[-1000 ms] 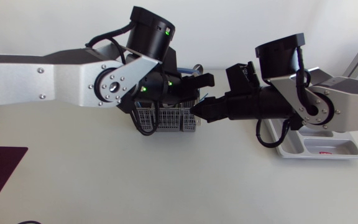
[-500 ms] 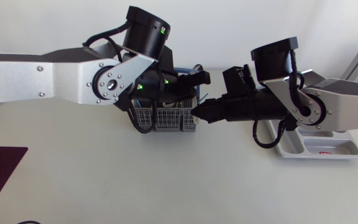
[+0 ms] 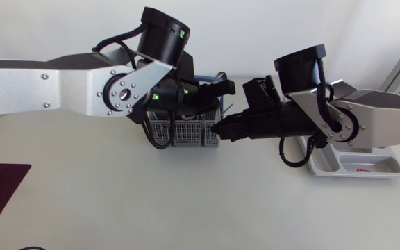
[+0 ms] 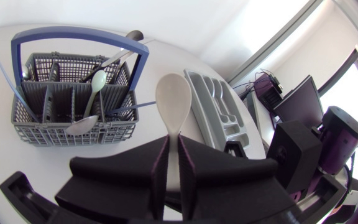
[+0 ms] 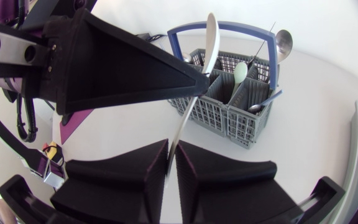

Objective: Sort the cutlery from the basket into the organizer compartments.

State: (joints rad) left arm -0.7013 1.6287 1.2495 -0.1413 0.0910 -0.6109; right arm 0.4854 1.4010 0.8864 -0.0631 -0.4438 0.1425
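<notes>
Left gripper [image 4: 173,152]: clamped on white spoon [image 4: 172,99], near basket [image 3: 186,132].
Right gripper [image 5: 172,163]: at white spoon's handle end; grip cannot be told.
Organizer [image 3: 356,167]: by table [image 3: 151,201] right edge.
Room: table stretch between basket and near edge.

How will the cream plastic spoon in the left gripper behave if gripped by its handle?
The cream plastic spoon probably weighs little and may flex, since its handle looks thin where the left gripper clamps it. Its smooth surface could let it slip or pivot in a narrow grip. Set down, the rounded bowl might rock.
</notes>
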